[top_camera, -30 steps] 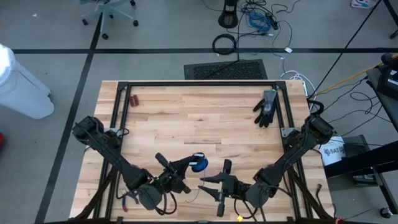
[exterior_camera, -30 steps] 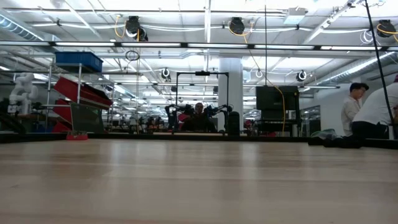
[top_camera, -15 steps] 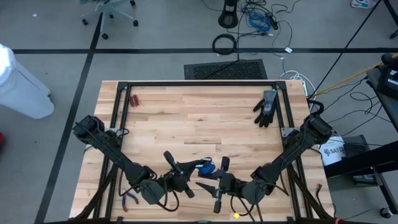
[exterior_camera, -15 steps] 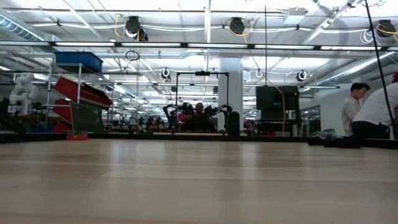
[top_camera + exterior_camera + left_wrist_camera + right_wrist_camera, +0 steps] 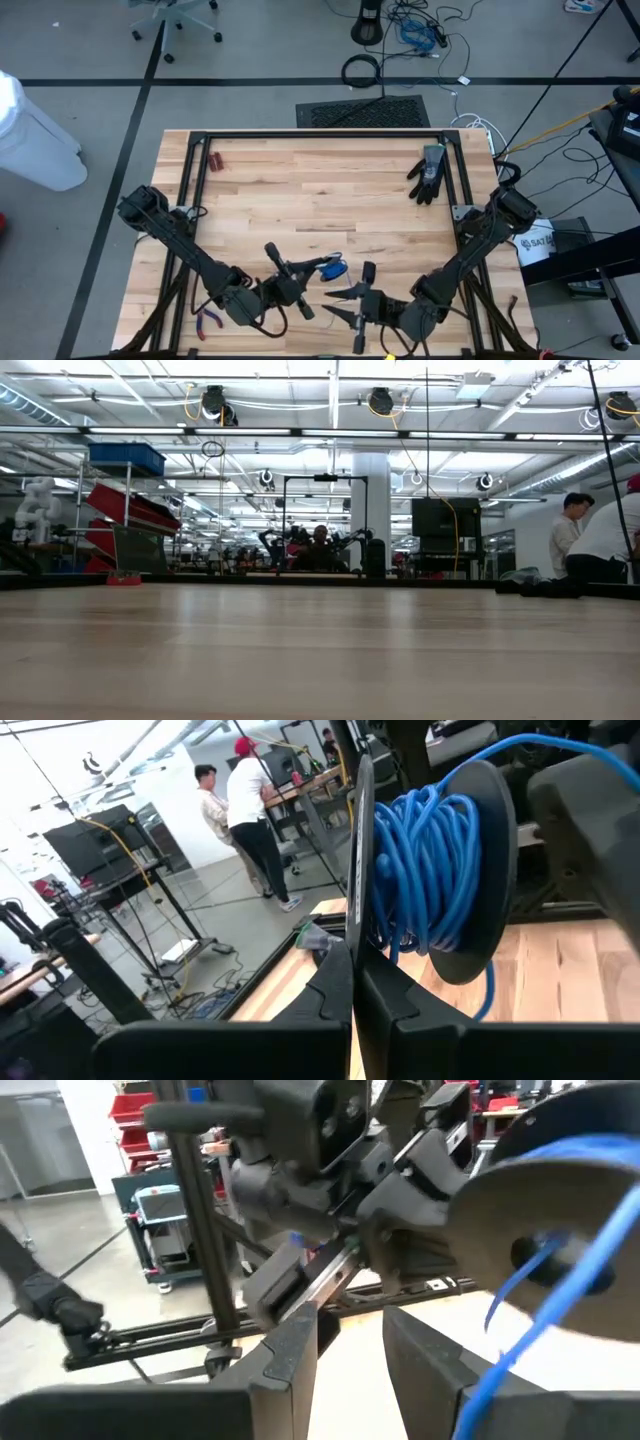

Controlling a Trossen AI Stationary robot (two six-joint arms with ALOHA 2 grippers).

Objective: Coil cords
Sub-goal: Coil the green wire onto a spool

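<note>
Blue cord point(image 5: 425, 870), wound on a dark spool point(image 5: 470, 870), fills my left wrist view; the left end effector point(image 5: 300, 288) is clamped on that spool, its fingers together against one flange. In the high view the spool sits as a small blue patch near the bench's point(image 5: 300, 190) near edge, between the two arms. Against the picture from a second ago, it has shifted slightly rightward and toward me, and the left arm has swung with it.

The right end effector point(image 5: 352, 305) hangs just beside the spool on its right, fingers apart and around nothing. It has dropped closer to the near edge since half a second ago. In the right wrist view a strand of blue cord point(image 5: 560, 1295) runs off the flange past those fingers; I cannot tell whether it touches them.

Room is tight at the near edge, where both arms crowd together. The middle of the bench is open wood. Farther off, a black glove point(image 5: 428, 173) lies by the far right rail and a small red item point(image 5: 214, 160) near the far left corner; neither has moved.

Beyond the bench, two people point(image 5: 592, 547) stand at the right.
</note>
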